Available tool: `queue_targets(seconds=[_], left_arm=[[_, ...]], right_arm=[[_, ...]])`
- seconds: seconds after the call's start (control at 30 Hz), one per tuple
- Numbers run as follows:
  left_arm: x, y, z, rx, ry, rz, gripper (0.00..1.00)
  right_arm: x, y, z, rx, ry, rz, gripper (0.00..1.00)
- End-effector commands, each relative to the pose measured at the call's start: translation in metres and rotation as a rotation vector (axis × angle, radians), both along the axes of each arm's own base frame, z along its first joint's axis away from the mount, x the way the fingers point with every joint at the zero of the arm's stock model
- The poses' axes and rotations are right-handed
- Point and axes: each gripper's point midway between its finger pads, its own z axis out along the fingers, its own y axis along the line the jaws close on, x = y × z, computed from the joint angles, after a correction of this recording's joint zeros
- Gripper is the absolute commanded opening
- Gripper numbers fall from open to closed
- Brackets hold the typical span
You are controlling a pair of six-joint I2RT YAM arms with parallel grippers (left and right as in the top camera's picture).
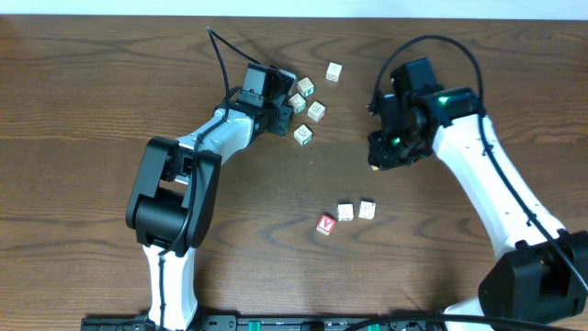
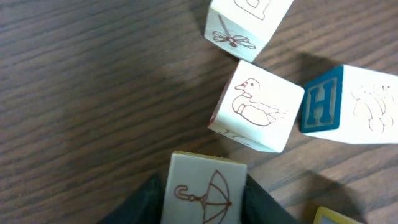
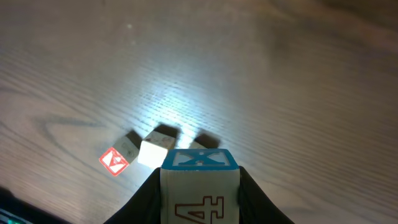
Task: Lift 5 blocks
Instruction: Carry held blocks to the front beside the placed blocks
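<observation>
Slippage worried me most. The left claw [image 1: 279, 108] was closing on the umbrella block [image 2: 202, 190] at the far side of the bench [image 1: 92, 92], left of centre, its dark fingers [image 2: 146, 202] not yet shut on two opposite faces. I could not tell whether that block had left the wood. The duck block [image 2: 255, 115] sat just beside it, with the H block [image 2: 320, 102] and the dragonfly block [image 2: 239, 28] close by. I judged that a tilted or sideways lift could catch the duck block and shove the cluster apart, or twist the umbrella block out of a shallow hold.

The right claw [image 1: 378, 156] was pinching the blue-topped block [image 3: 200, 186], held clear above the bench, right of centre. Nearer me lay the red block [image 1: 325, 223] and two pale blocks [image 1: 344, 212], the three in a short row. I reckoned a loosened pinch would drop the blue-topped block among them and scatter them. Glare on the wood there could also spoil my aim for the next pick.
</observation>
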Motion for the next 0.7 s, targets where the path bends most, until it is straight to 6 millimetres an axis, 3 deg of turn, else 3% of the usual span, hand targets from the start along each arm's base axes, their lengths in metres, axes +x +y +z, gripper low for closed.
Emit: queue_targets(seconds=[0.0, 0.13, 0.27, 0.4, 0.53, 0.67], left_arm=[[0.009, -0.004, 0.013, -0.016, -0.025, -0.009, 0.34], [0.003, -0.002, 0.019, -0.008, -0.010, -0.007, 0.29], [0.000, 0.012, 0.041, 0.038, -0.019, 0.051, 0.19], [-0.012, 0.023, 0.082, 0.038, -0.029, 0.110, 0.09], [-0.033, 0.030, 0.129, -0.028, -0.031, 0.189, 0.08], [-0.062, 0.039, 0.150, -0.081, -0.029, 0.247, 0.08]], right_arm=[[-0.013, 0.007, -0.012, -0.014, 0.027, 0.000, 0.01], [-0.022, 0.012, -0.023, -0.030, 0.047, 0.009, 0.01], [-0.024, 0.006, -0.020, -0.055, 0.043, -0.003, 0.01], [-0.028, -0.009, -0.009, -0.098, 0.025, -0.046, 0.01], [-0.035, -0.019, 0.001, -0.098, -0.005, -0.074, 0.01], [-0.052, -0.035, -0.008, -0.067, -0.011, -0.167, 0.01]])
